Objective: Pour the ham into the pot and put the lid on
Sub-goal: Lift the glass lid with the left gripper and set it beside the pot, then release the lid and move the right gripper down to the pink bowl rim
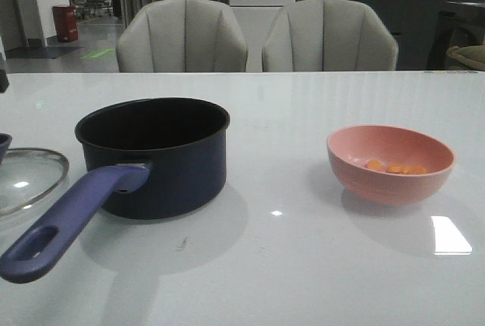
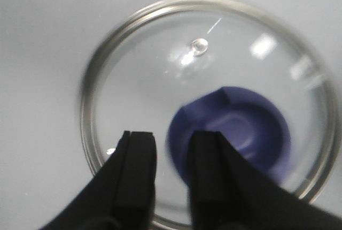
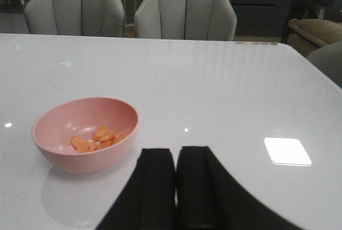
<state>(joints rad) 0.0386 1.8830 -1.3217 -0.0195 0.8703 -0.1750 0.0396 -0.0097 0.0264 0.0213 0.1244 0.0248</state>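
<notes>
Left fingers [image 2: 163, 179]: parted by a narrow gap, nothing between them. They hang over the lid [image 2: 208, 112], one pad beside the blue knob [image 2: 232, 133], the other overlapping its near edge in the left wrist view. No grip on the knob; whether they touch the glass I cannot tell, and the view is a little blurred.

Right fingers [image 3: 176, 187]: pressed together or nearly so, empty. They sit low over the tabletop [image 3: 214, 80], near the bowl [image 3: 85, 133] but apart from it.

Ham [image 3: 95, 139]: a few orange pieces lying in the bottom of the bowl. All that I can see is in there.

Pot [image 1: 155, 155]: upright on the robot's left part of the tabletop, handle [image 1: 68, 220] pointing toward the near edge. Open and uncovered; what shows of the black inside has no ham, but the front view does not reach the bottom.

Lid: flat on the tabletop just beside the pot, at the left edge of the front view, knob up.

Bowl and pot stand well apart.

Progress, as judged: nothing of the task is completed. Ham not poured, lid not on. Left to do: take up the bowl, carry it to the pot, tip the ham in, put the bowl down; then grip the knob, lift the lid and seat it on the pot rim. The left arm looks placed for the lid step, though pouring has to come first.
</notes>
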